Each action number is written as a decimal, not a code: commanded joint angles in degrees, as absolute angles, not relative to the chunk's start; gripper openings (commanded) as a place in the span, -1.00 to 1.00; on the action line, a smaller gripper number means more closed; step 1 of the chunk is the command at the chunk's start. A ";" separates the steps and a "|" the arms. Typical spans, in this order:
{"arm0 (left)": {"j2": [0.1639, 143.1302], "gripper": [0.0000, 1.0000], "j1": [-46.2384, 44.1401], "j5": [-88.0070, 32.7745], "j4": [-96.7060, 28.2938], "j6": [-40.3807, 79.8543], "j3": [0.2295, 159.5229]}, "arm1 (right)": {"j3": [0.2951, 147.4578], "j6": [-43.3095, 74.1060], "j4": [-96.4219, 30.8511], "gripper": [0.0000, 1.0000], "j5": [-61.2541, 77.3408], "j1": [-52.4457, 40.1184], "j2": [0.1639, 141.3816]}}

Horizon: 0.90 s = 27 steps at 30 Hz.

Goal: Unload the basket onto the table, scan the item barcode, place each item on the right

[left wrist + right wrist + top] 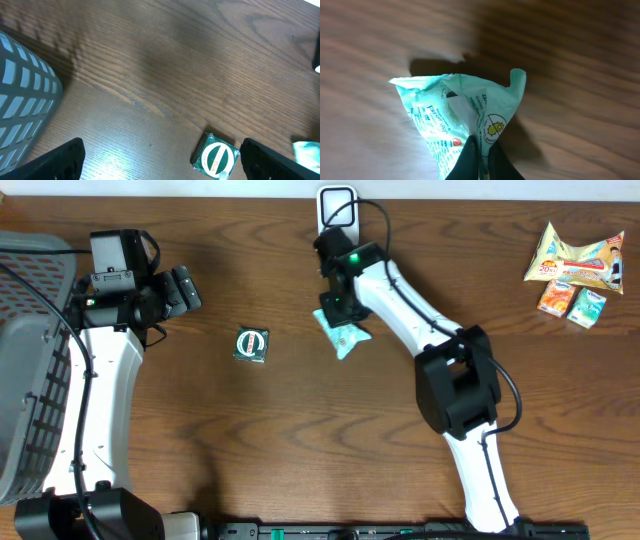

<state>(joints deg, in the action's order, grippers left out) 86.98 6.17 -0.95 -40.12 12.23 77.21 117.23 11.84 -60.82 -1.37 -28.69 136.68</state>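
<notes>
We see the right claw [481, 152] pinched closed on the mint-green packet [465, 110] at the middle of the counter [300, 440]. The left claw [183, 288] is spread wide and empty (1 green box [251, 345] near it, grey basket [30, 380] behind).

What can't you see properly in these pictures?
- Barcode on the mint packet: no view shows it. The packet is crumpled in the right claw, and overhead the arm covers part of it.
- The small green box: its print is too blurred in the left wrist view and too small overhead to read.
- The snack packs: their writing is too small overhead.
- The grey basket: cut off by the overhead picture's left edge.
</notes>
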 commanded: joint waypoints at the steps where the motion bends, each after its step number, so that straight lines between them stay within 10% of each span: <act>1: 87.29 0.95 6.37 -0.58 -40.27 12.71 76.93 | 116.68 12.19 -61.91 -0.79 -4.82 -27.70 134.30; 11: 87.29 0.96 6.37 -0.58 -40.27 12.71 76.93 | 116.73 10.15 -63.61 0.57 -3.77 -28.18 132.73; 27: 87.29 0.95 6.37 -0.58 -40.27 12.71 76.93 | 108.07 9.15 -53.89 0.09 5.21 -28.71 134.19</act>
